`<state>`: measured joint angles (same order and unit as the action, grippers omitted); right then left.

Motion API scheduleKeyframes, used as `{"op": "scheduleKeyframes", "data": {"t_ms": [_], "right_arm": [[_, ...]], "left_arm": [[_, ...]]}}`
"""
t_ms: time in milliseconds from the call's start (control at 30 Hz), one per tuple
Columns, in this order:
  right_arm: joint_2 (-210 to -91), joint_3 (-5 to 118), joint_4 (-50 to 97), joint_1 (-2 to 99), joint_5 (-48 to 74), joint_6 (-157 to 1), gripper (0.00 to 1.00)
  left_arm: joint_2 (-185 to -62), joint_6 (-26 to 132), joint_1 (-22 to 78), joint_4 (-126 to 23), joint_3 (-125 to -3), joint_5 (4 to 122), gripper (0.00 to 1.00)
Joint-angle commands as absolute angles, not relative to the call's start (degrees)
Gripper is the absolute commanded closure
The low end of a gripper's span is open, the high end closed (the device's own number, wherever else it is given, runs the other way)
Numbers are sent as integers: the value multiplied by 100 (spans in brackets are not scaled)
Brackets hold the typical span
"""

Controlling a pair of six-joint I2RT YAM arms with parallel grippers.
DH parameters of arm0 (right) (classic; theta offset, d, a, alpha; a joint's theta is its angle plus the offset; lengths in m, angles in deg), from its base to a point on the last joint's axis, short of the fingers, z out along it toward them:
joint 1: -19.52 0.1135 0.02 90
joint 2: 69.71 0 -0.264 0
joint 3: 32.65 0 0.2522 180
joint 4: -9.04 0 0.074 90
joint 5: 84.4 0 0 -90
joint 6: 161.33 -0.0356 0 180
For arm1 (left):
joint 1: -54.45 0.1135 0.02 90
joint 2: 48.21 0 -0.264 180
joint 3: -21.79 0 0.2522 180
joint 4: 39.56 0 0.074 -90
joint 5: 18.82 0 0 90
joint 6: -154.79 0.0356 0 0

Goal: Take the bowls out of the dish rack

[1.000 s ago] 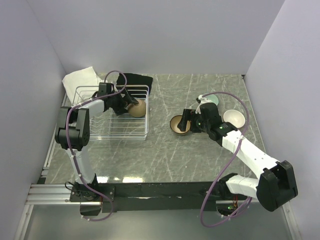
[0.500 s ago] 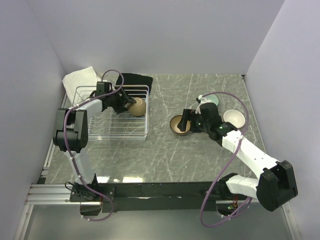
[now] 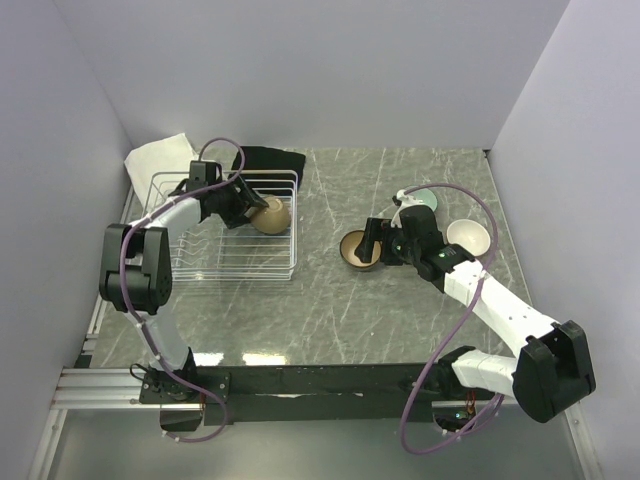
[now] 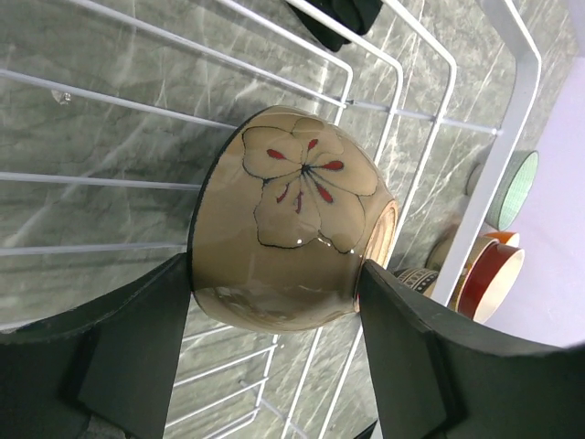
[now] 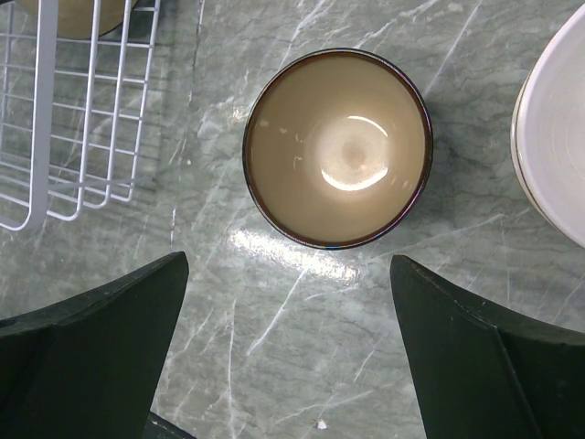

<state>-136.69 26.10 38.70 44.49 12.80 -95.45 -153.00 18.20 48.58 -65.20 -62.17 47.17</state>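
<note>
A beige bowl [image 4: 292, 219] painted with a flower lies on its side at the right end of the white wire dish rack [image 4: 512, 119]. My left gripper [image 4: 274, 283] is shut on it, one finger against the rim and one against the base. From above, the same bowl [image 3: 272, 214] and left gripper [image 3: 250, 208] sit at the far right of the rack [image 3: 235, 277]. A tan-brown bowl [image 5: 338, 148] stands upright on the table. My right gripper [image 5: 288, 274] hangs open just in front of it and holds nothing; from above it [image 3: 372, 240] is beside that bowl [image 3: 361, 249].
A pale teal bowl [image 3: 425, 198] and a whitish bowl [image 3: 468, 236] stand right of the tan-brown one. Behind the rack lie a white cloth [image 3: 160, 157] and a black cloth [image 3: 268, 160]. The left wrist view shows red [image 4: 494, 274] and teal [image 4: 516, 187] bowls beyond the rack.
My left gripper has shut on the beige bowl in the rack and the left arm has shifted slightly. The right arm has not moved.
</note>
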Motion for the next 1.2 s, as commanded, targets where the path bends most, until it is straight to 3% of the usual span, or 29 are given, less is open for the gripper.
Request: {"op": "scheduleKeyframes", "data": {"t_ms": [0, 267, 567, 667, 1033, 1167], "right_arm": [[-13519, 2866, 3800, 4431, 1333, -9532, 1], [-13431, 2927, 3844, 4431, 1403, -9550, 1], [-13379, 3156, 3923, 4440, 1474, -9541, 0], [-13317, 3235, 3941, 4422, 1518, -9524, 0], [-13317, 4042, 4826, 4308, 692, -9629, 0], [-13554, 4447, 5302, 3975, 980, -9673, 0]], "left_arm": [[-14815, 2145, 4847, -6509, -6527, 4771, 60], [-14498, 3524, 4698, -7431, -7106, 5605, 64], [-13830, 5861, 3680, -7486, -6959, 7494, 63], [-13611, 6730, 3161, -7240, -6713, 8178, 63], [-12600, 8585, 1948, -5632, -5466, 8945, 62], [-12415, 9097, 1342, -4983, -5113, 9393, 62]]}}
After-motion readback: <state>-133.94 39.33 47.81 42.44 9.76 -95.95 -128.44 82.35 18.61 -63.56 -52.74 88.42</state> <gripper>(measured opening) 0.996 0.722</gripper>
